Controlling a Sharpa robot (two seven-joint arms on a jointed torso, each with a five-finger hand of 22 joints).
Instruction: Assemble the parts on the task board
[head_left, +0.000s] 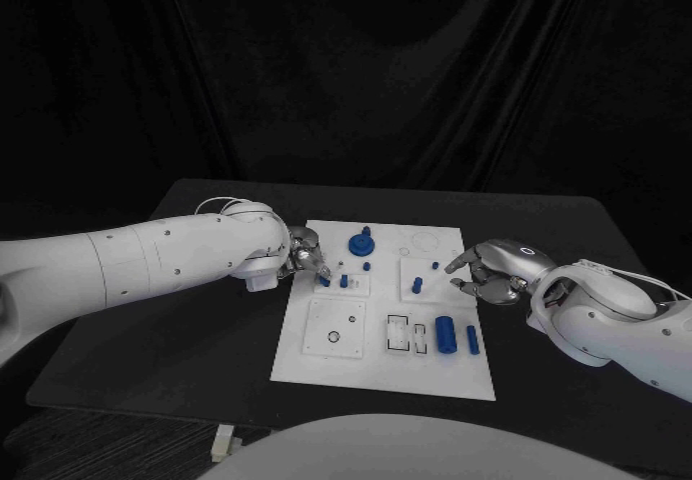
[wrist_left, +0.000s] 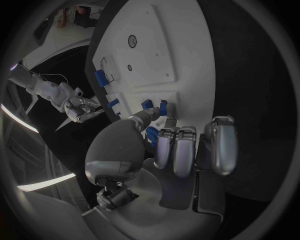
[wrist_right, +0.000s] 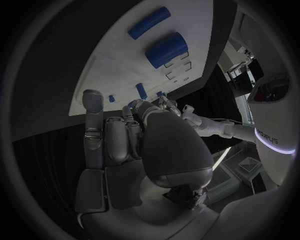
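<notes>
- Nearest the camera in the head view, the white task board (head_left: 378, 362) is seen lying on the black tabletop (head_left: 173, 330), its near edge low in the centre of the frame.
- Blue parts are found on it: a large cylinder (head_left: 446, 333) and a slim peg (head_left: 472, 340) at lower right, and a round knobbed piece (head_left: 362, 241) at the top.
- At the board's left edge, the left hand (head_left: 299, 255) is held with its fingers (wrist_left: 177, 150) closed on one of two small blue parts (wrist_left: 154, 105).
- At the right edge, the right hand (head_left: 490, 270) is loosely curled and empty.
- A misjudged pinch could tip a small part or nudge the board, since the pieces look light and closely set.
</notes>
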